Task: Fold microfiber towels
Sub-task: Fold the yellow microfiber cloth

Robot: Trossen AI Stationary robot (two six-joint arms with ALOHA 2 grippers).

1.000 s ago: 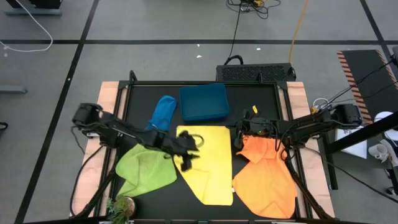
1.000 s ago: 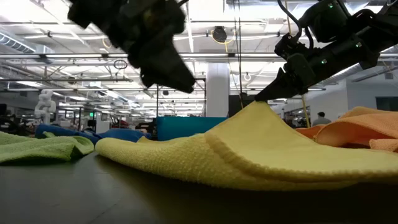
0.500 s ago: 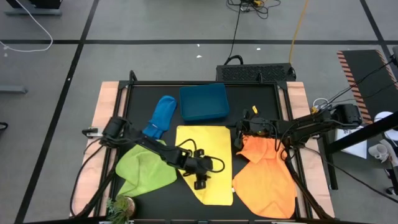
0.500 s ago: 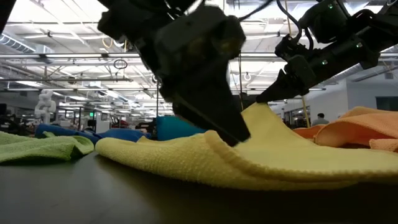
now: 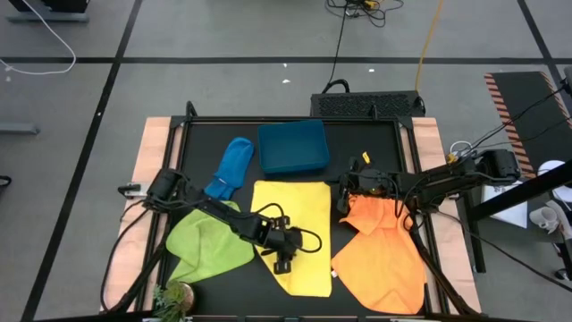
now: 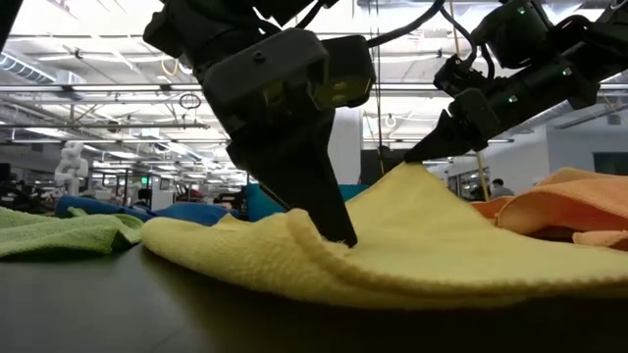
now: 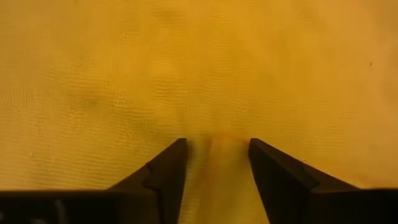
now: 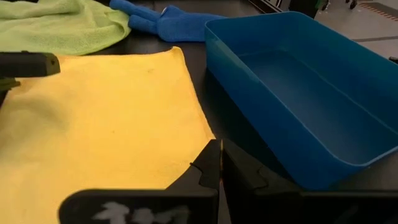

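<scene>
The yellow towel point(image 5: 299, 224) lies spread in the table's middle. My left gripper point(image 7: 214, 158) stands open on its near left part, fingertips down on the cloth. My right gripper point(image 5: 340, 204) is shut on the towel's far right corner. The lime green towel point(image 5: 210, 241) lies crumpled at the near left. Past it, the blue glove point(image 5: 231, 165) lies flat at the far left. Under my right arm the orange towel point(image 5: 384, 259) lies loosely spread. My left gripper comes slanting down from the table's left. Both fingertips point(image 7: 177, 163) rest on the yellow towel's top face, and a low ridge of cloth point(image 7: 224, 155) stands between them. The towel lies on the table. My right gripper pinches the yellow towel's far right corner point(image 6: 417, 172) between its shut fingers, coming from the table's right and slanting down. That corner is lifted into a peak, and the rest of the towel slopes down onto the table.
The teal bin point(image 5: 292, 146) stands at the far middle, just past the yellow towel's far edge. A small potted plant point(image 5: 174, 295) sits at the near left corner. Bare black tabletop point(image 5: 375, 152) shows at the far right.
My left gripper has gone from the yellow towel's far left part toward the near right and down onto the cloth, then stayed there. The towel's near left part has puckered into a ridge at its fingertips.
</scene>
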